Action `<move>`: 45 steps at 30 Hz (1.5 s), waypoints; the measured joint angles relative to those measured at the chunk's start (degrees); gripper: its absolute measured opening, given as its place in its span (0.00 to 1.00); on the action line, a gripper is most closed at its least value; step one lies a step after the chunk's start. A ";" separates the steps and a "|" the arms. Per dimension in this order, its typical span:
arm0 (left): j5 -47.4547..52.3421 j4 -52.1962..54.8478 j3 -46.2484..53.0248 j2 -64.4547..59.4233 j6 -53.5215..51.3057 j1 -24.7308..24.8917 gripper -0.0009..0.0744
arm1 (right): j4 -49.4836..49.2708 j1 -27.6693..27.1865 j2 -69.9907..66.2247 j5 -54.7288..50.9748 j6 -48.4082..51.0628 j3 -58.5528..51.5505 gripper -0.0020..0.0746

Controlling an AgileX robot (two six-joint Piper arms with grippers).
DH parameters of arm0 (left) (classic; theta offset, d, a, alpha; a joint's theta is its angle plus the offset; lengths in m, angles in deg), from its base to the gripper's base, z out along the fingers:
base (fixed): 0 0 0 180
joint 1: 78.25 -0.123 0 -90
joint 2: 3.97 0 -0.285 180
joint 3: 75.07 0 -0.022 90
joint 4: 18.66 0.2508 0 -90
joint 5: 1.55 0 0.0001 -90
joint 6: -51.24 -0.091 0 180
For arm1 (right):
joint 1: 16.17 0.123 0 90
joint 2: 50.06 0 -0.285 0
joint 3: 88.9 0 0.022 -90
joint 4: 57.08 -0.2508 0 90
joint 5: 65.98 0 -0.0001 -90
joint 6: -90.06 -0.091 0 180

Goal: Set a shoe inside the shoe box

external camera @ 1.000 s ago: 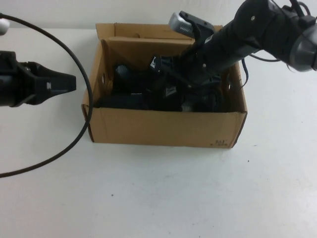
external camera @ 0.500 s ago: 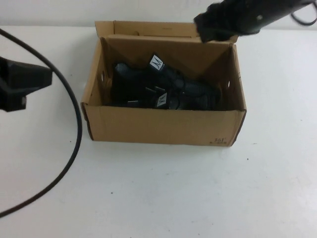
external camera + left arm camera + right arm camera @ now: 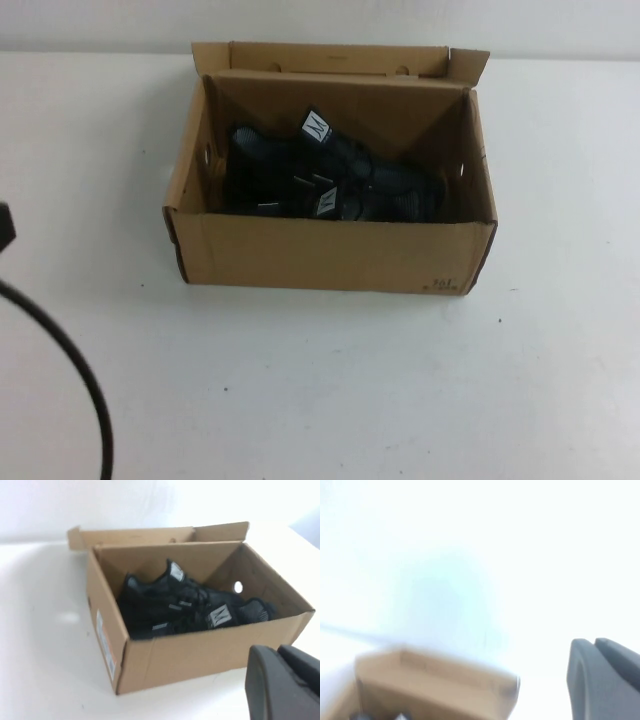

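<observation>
The shoe [image 3: 330, 180] lies inside the shoe box [image 3: 330, 255], snug next to its twin, so the job looks done. The left gripper [image 3: 282, 680] is moving away, well left of the box, with its fingers pressed together, holding nothing. The right gripper [image 3: 605, 675] is up high, clear of the box, pinched closed and empty; both arms should keep away from the box.
</observation>
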 joint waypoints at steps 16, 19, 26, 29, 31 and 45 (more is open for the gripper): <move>-17.10 -13.97 18.29 18.68 0.49 0.00 0.01 | 0.63 0.00 42.83 19.66 -4.54 -60.58 0.01; -15.19 -14.19 18.29 18.68 0.49 0.00 0.01 | 1.94 0.00 47.28 22.61 -5.69 -70.07 0.00; -14.46 -14.19 18.29 18.68 0.49 0.00 0.01 | 4.70 0.00 50.61 26.47 -6.05 -82.88 0.00; -14.46 -14.19 18.29 18.68 0.49 0.00 0.01 | 5.06 0.00 50.61 27.66 -6.05 -84.17 0.00; -14.46 -14.19 18.29 18.68 0.49 0.00 0.01 | 5.06 0.00 50.61 28.23 -6.05 -84.27 0.00; -14.38 -13.87 18.29 18.68 0.49 0.00 0.01 | 5.06 0.00 50.75 28.54 -6.05 -84.27 0.00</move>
